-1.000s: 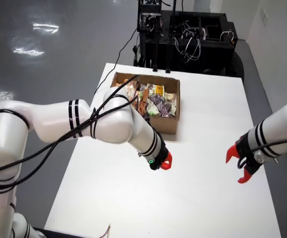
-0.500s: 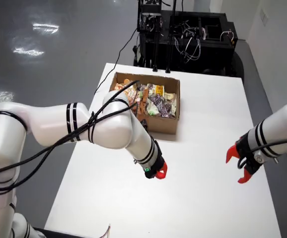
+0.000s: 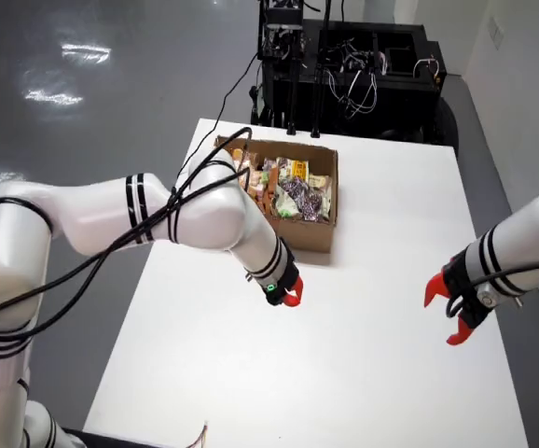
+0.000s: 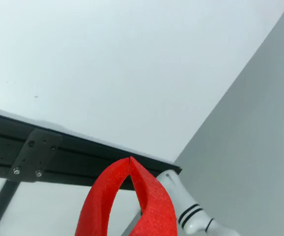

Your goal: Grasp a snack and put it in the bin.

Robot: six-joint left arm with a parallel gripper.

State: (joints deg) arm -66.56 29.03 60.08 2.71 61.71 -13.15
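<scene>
Red-tipped parallel gripper point(image 3: 290, 298) at frame centre, fingertips pressed together, holding nothing. Brown cardboard box point(image 3: 316, 238) of mixed colourful wrapped snacks point(image 3: 288, 190) just above it, apart. White table point(image 3: 381, 373) beneath.

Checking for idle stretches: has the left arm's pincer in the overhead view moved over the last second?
Yes. The pincer has shifted left and toward the cardboard box, closing on its near wall.
</scene>
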